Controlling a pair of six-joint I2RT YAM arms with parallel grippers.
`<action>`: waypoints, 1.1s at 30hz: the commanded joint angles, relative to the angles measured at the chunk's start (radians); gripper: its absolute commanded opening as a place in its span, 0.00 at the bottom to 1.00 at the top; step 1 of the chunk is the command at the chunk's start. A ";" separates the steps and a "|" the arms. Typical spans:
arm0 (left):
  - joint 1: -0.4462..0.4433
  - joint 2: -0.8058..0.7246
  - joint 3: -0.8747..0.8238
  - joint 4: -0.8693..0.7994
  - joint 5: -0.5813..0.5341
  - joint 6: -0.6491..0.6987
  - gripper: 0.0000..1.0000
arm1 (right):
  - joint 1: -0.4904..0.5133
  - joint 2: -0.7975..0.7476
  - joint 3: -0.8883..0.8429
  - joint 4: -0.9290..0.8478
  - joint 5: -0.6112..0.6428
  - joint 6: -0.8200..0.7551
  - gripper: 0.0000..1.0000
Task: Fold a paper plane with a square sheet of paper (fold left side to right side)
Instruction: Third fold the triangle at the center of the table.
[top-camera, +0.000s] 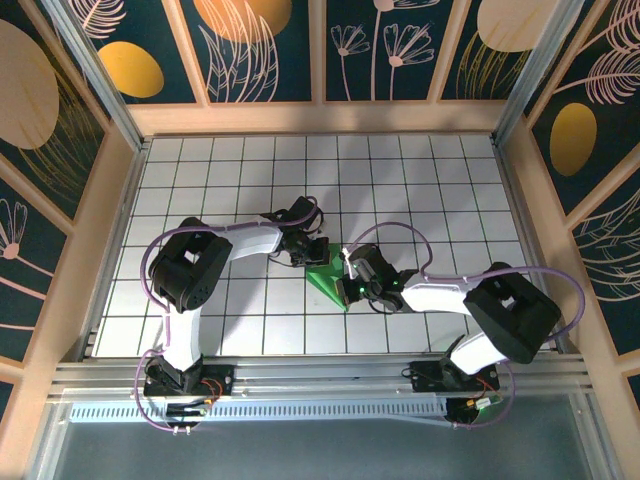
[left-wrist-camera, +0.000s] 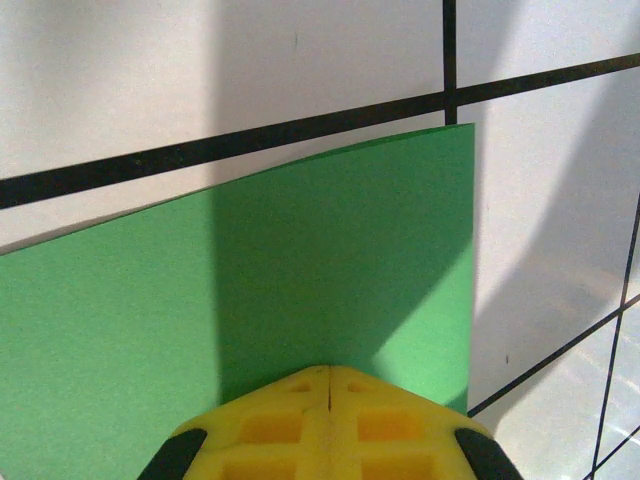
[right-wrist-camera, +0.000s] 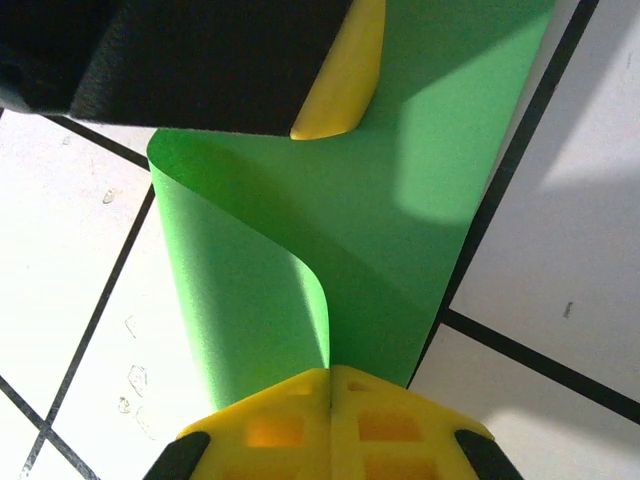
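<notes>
a: where to log the square sheet of paper (top-camera: 328, 275)?
b: middle of the white tiled table (top-camera: 420, 180), a little toward the near edge, right between the two arm tips. bright green. one part flat on the tiles, one side lifted and curling over it in a soft loop.

a: and for the left gripper (top-camera: 313, 252)?
b: yellow fingers pressed together, seam tight. tip over the flat part of the sheet, near a straight edge and corner. from the right wrist, one yellow finger (right-wrist-camera: 345, 80) touching the green surface.

a: right gripper (top-camera: 348, 265)?
b: closed as well. appears to pinch the curled flap, with its edge running straight into the seam between the tips. facing the left gripper across the sheet, the two near each other.

a: beyond that?
b: black grid lines under the paper, arm shadows across the tiles, wooden frame with dark floral panels all around.
</notes>
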 joint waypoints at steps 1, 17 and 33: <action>-0.013 0.050 -0.011 -0.048 -0.028 0.007 0.00 | -0.010 -0.017 0.024 -0.004 0.012 -0.017 0.00; -0.014 0.051 -0.008 -0.048 -0.025 0.006 0.00 | -0.010 0.027 0.043 -0.007 0.017 -0.023 0.00; -0.015 0.054 -0.006 -0.051 -0.025 0.006 0.00 | -0.010 0.060 0.040 0.000 0.017 -0.023 0.00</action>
